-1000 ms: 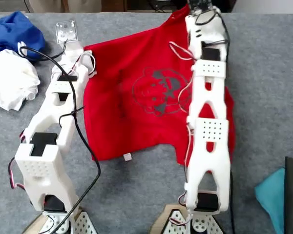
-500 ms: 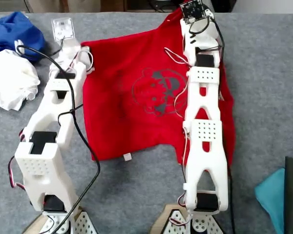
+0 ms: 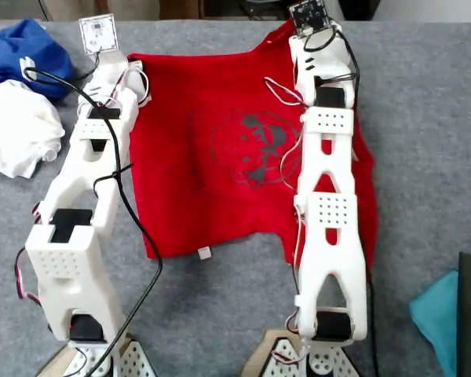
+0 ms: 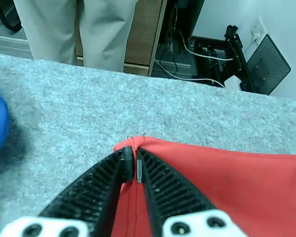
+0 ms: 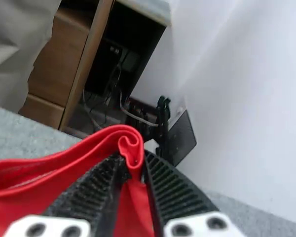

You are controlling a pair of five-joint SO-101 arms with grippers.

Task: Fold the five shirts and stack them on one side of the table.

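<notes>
Looks like they're doing the spread-it-flat step on the shirt, the red one, and no fold is happening yet. The left gripper is pinching one far corner tight. The right gripper is clamping a bunched bit of the other far corner, seemingly lifting it off the table. The shirt is lying print-up between the arms, mostly flat, with the near hem looking uneven. I'm guessing the next move is pulling it taut and laying it down evenly.
</notes>
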